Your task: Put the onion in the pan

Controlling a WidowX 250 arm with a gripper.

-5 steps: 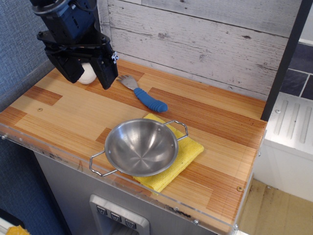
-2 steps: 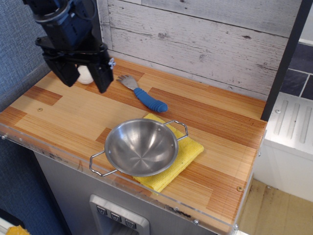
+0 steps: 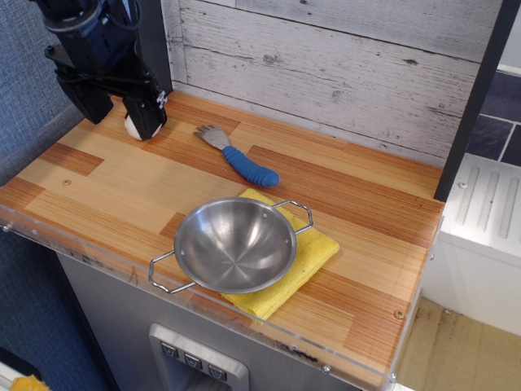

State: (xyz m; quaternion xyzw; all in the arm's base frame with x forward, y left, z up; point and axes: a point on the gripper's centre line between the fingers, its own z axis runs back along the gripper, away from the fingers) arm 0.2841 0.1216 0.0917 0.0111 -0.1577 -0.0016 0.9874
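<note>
The onion (image 3: 129, 126) is a small white lump at the far left corner of the wooden counter, mostly hidden behind my right finger (image 3: 146, 118). My gripper (image 3: 118, 114) is open, with its dark fingers above the counter, not either side of the onion; the left one does not touch it, but I cannot tell whether the right one does. The pan (image 3: 234, 244), a shiny steel bowl with two wire loop handles, is empty and sits on a yellow cloth (image 3: 316, 251) near the front edge, well to the right of the gripper.
A utensil with a blue ribbed handle (image 3: 248, 167) and a metal head lies between the onion and the pan. A white plank wall (image 3: 342, 65) runs along the back. A clear acrylic lip (image 3: 98, 257) edges the counter's front.
My gripper has moved left and back toward the corner. The onion, seen between the fingers before, is now largely covered by the right finger. The pan and the utensil have not moved.
</note>
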